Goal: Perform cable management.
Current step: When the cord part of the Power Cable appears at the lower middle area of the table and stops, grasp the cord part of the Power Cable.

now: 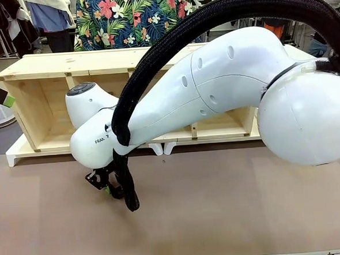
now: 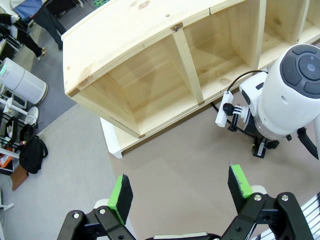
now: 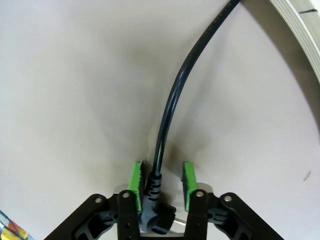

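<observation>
Cable (image 3: 168, 112) lies on the table (image 3: 70, 80), plug end between the right gripper's (image 3: 161, 172) fingers (image 3: 136, 179). One pad touches its ribbed neck and the other sits just beside it; whether they pinch it I cannot tell. Past the fingertips the cord runs straight on, then bends aside toward a pale board edge (image 3: 300, 35). Seen from the front, a black hose (image 1: 127, 191) hangs before these fingers. Left gripper (image 2: 180, 189) hovers well apart, fingers spread on nothing, with the right arm's white wrist camera (image 2: 223, 111) beyond them by the wooden shelf unit (image 2: 150, 30).
</observation>
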{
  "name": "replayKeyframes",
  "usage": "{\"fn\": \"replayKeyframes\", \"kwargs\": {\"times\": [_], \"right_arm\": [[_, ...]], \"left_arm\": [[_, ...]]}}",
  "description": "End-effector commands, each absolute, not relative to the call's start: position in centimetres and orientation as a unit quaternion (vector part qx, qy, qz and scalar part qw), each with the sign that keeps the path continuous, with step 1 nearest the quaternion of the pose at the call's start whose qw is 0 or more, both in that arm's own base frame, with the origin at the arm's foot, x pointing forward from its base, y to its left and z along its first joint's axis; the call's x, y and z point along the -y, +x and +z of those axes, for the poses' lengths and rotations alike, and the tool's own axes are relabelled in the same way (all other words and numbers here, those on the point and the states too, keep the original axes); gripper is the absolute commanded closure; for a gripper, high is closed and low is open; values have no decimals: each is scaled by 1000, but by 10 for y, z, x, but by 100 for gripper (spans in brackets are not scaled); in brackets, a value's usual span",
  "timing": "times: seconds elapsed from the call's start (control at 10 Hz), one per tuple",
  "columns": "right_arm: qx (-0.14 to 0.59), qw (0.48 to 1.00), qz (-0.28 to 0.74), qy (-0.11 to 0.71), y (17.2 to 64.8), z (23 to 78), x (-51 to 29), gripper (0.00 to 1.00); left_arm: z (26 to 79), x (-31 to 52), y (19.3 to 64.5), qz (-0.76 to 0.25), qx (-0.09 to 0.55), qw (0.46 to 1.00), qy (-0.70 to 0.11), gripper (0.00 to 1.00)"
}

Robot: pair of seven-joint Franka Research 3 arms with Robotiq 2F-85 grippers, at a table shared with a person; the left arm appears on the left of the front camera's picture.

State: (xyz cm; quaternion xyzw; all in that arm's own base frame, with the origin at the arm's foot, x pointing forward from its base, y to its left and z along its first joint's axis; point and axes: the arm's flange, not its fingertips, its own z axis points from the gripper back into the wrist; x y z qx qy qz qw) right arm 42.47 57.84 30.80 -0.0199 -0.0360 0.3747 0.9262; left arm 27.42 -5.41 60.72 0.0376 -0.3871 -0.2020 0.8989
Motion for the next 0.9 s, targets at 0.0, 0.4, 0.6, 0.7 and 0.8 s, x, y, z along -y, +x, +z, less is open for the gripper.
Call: {"fn": "replayKeyframes", "kwargs": {"times": [0.0, 0.4, 0.6, 0.7, 0.8], "right_arm": [[29, 930, 365, -24, 427, 305, -582, 76], [28, 932, 361, -23, 428, 306, -582, 100], [44, 928, 370, 2, 427, 307, -583, 100], [36, 927, 374, -20, 425, 308, -579, 100], [36, 927, 374, -20, 425, 308, -579, 100]], "left_arm": [[608, 55, 276, -202, 392, 897, 38, 0], [608, 55, 276, -202, 392, 897, 38, 0], [608, 55, 276, -202, 392, 897, 38, 0], [608, 55, 276, -202, 392, 897, 38, 0], [608, 55, 276, -202, 392, 897, 38, 0]]}}
